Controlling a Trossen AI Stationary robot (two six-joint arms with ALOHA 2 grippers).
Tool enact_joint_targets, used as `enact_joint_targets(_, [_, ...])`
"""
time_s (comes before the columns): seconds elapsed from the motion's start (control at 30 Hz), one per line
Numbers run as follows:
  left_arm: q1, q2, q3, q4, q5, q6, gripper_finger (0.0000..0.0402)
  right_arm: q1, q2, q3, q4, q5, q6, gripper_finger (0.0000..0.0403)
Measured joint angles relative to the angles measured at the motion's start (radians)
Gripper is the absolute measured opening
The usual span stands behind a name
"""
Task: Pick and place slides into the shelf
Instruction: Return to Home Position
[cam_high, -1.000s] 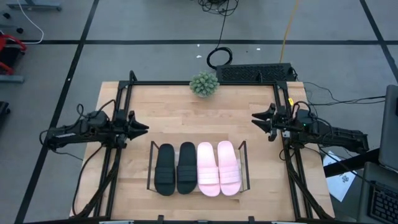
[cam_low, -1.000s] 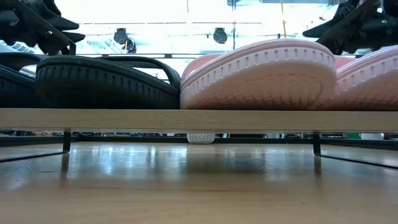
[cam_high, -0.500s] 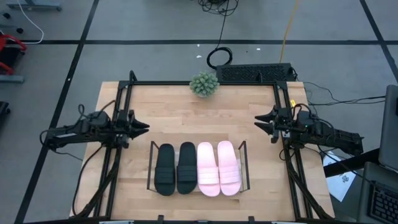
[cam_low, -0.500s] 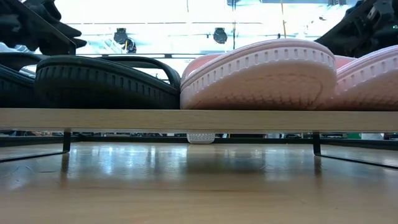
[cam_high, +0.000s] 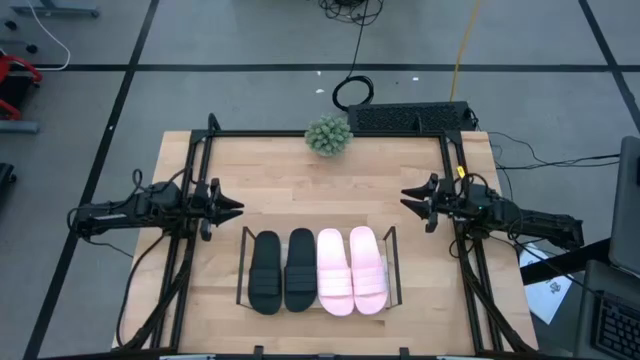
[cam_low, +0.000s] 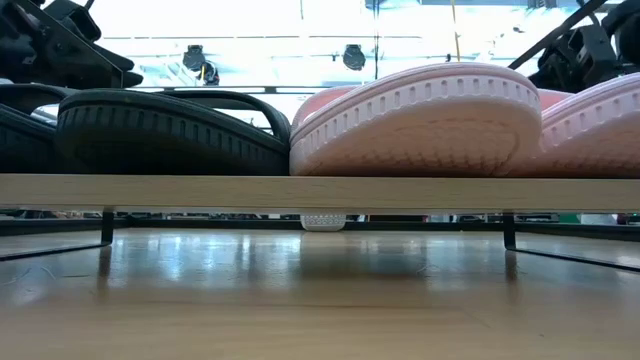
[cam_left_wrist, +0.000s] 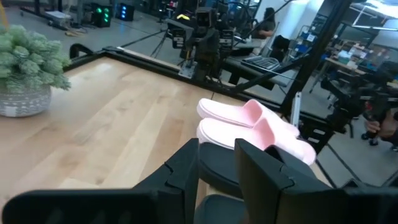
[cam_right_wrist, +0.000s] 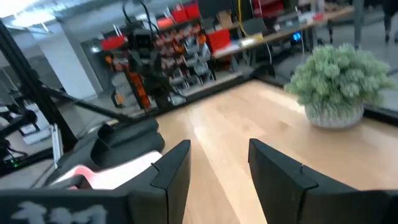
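The left arm's dark two-finger left tool (cam_high: 232, 205) hovers over the left side of the pale wooden worktop (cam_high: 300, 185), near the far left corner of the shelf (cam_high: 242, 265) and pointing toward the middle. Its fingers (cam_left_wrist: 183, 171) stand moderately apart and hold nothing; the left wrist view looks past them across the rack.

The shelf is a low rack with a pale wooden board in a thin dark metal frame. It sits at the centre of the worktop's near half. All four open-toe slides lie on it side by side, soles down and lengthwise from near to far. From the left come the first matte black slide (cam_high: 265, 272), then the second matte black slide (cam_high: 300, 270) touching it. The first pale pink slide (cam_high: 335, 272) follows, and the second pale pink slide (cam_high: 368, 270) is closest to the right end of the frame. In the low view their ribbed soles rest on the shelf's board, which stands clear of the worktop on thin dark legs.

A small green potted plant (cam_high: 328, 135) stands at the middle of the worktop's far edge, well apart from the rack.

The right arm's right tool (cam_high: 408, 198) hovers over the right side of the worktop, near the shelf's far right corner and pointing inward. Its fingers (cam_right_wrist: 171, 171) are parted partway and empty.
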Motion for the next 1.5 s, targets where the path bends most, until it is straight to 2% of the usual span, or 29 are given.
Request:
enact_joint_targets(0.1, [0.000, 0.000, 0.000, 0.000, -0.020, 0.003, 0.0104, 0.000, -0.001, -0.033, 0.080, -0.004, -0.011, 0.0153])
enact_joint_targets(0.27, [0.000, 0.000, -0.008, 0.008, -0.017, 0.011, 0.0104, 0.000, 0.000, -0.042, 0.078, -0.007, -0.014, 0.0153])
enact_joint_targets(0.5, [0.000, 0.000, -0.127, 0.143, -0.013, -0.012, 0.0104, 0.000, 0.000, -0.043, 0.080, -0.007, -0.018, 0.0153])
enact_joint_targets(0.63, [-0.002, 0.000, -0.130, 0.163, 0.018, 0.000, 0.0104, 0.000, 0.000, -0.044, 0.071, -0.007, -0.017, 0.0153])
enact_joint_targets(1.5, [-0.001, 0.001, -0.131, 0.161, 0.012, -0.003, 0.0104, 0.000, 0.001, -0.047, 0.075, -0.004, -0.024, 0.0153])
